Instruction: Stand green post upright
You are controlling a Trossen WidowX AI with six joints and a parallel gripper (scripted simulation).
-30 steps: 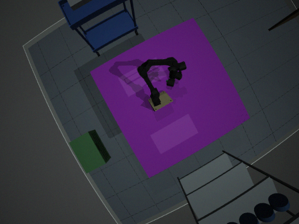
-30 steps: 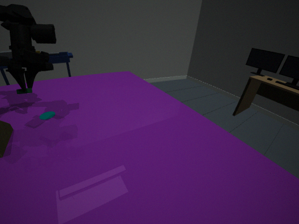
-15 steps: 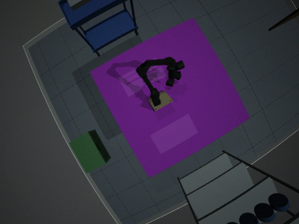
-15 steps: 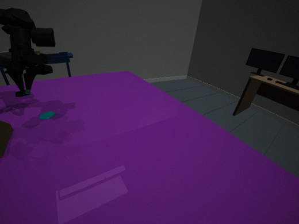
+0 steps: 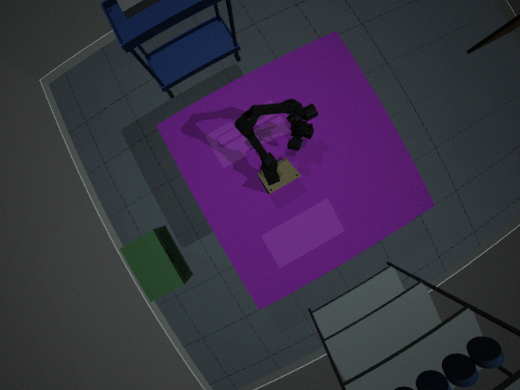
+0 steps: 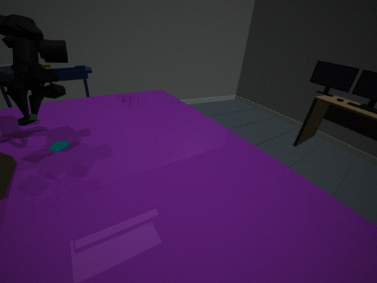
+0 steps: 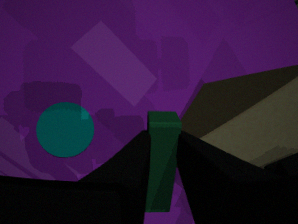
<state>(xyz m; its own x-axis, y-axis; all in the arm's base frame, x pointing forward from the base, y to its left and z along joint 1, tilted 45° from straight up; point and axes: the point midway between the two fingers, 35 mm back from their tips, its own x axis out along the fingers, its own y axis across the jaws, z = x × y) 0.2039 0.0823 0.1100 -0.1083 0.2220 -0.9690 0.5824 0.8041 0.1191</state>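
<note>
My gripper (image 6: 29,117) (image 7: 161,137) (image 5: 295,144) is shut on the green post (image 7: 161,137) (image 6: 32,117), which lies crosswise between the fingertips, nearer level than pointing down toward the purple table top (image 6: 217,189). The post hangs a little above the surface. The cyan circle (image 6: 59,146) (image 7: 64,129) lies flat on the table, apart from the post: to the left of it in the wrist view, in front and to the right of it in the exterior view. In the top view the post and circle are hidden under the arm.
The arm's tan base plate (image 5: 285,177) (image 7: 253,123) sits near the gripper. Pale rectangles (image 6: 116,243) (image 5: 302,232) mark the table. Blue shelving (image 5: 175,40), a green box (image 5: 152,262), a wire rack (image 5: 400,325) and a desk with monitors (image 6: 341,94) stand off the table.
</note>
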